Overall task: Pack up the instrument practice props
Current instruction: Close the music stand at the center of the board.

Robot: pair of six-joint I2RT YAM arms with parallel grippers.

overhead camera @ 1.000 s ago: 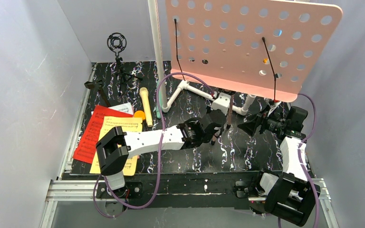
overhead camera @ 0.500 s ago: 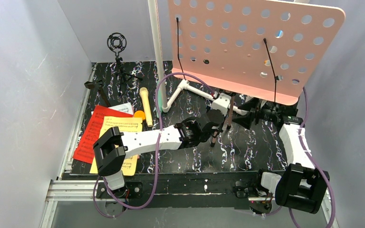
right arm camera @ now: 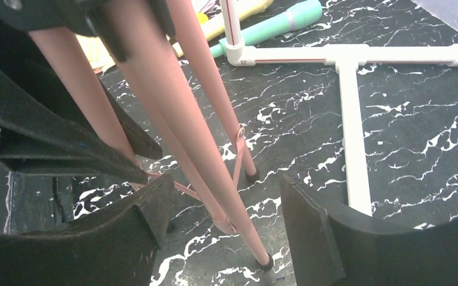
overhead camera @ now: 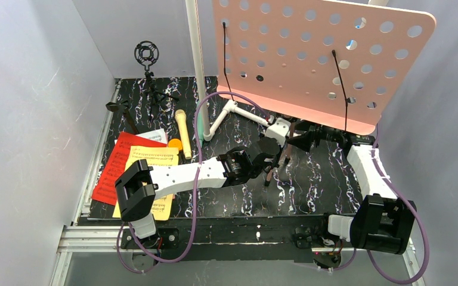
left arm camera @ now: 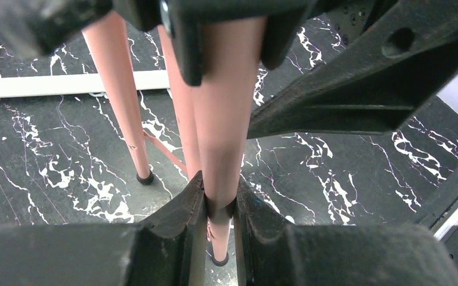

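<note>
Two grippers work the pink music stand (overhead camera: 310, 59), upright mid-table, feet near the white pipe frame (right arm camera: 349, 119). My left gripper (left arm camera: 217, 205) is clamped on one tripod leg (left arm camera: 220, 119), prob. to steady it; my right gripper (right arm camera: 220, 205) straddles the legs w/ jaws apart, likely to fold them

music stand plate (overhead camera: 310, 59): is looking like smooth painted metal, pink and matt, punched with round holes
stand legs (left arm camera: 217, 119): are showing as smooth pink tubes with a soft satin sheen
leg tips (left arm camera: 145, 177): are looking like dull black rubber
table top (right arm camera: 429, 119): is showing a black, white-veined marble print, faintly glossy
pipe frame (right arm camera: 349, 119): is reading as smooth white plastic, slightly shiny
green microphone (right arm camera: 274, 25): is looking like smooth plastic
sheet music (overhead camera: 155, 154): is showing as matt yellow paper
folder (overhead camera: 110, 167): is looking like matt red card
</note>
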